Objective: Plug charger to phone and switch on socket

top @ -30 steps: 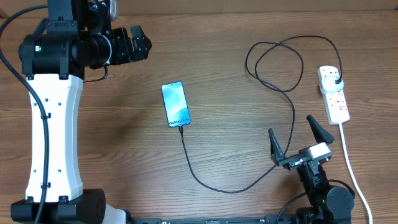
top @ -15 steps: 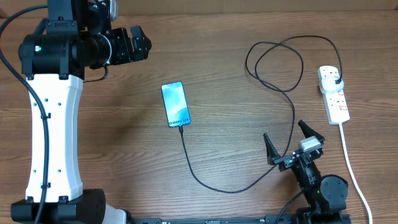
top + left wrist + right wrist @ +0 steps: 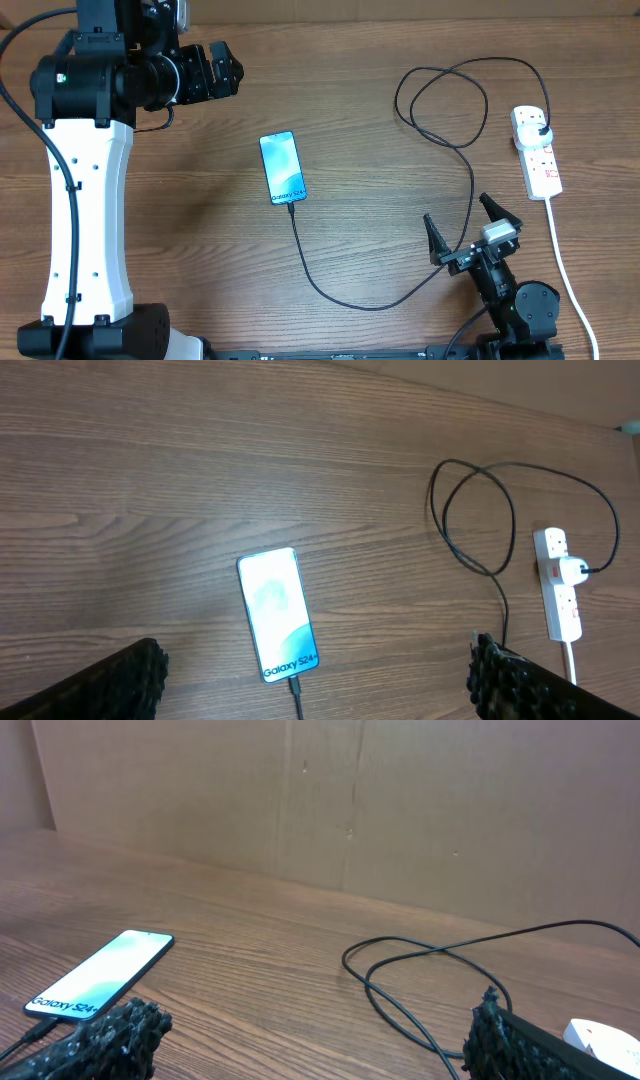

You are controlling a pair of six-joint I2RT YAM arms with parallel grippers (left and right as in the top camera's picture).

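Observation:
The phone (image 3: 283, 167) lies flat mid-table with its screen lit; it also shows in the left wrist view (image 3: 277, 614) and the right wrist view (image 3: 100, 977). The charger cable (image 3: 340, 294) runs from the phone's near end, where its connector sits in the port, curves right, loops at the back and ends in a black plug (image 3: 541, 130) in the socket (image 3: 537, 152), a white power strip at the right. My right gripper (image 3: 470, 228) is open and empty near the front edge, the cable passing below its fingers. My left gripper (image 3: 222, 70) is raised at the back left, open and empty.
The power strip's white cord (image 3: 566, 270) runs toward the front edge just right of my right arm. The left arm's white upper link is at the left side. A brown cardboard wall (image 3: 350, 800) backs the table.
My right gripper moved down a little between one second and half a second ago, then held still. The left arm, phone and cable have not moved.

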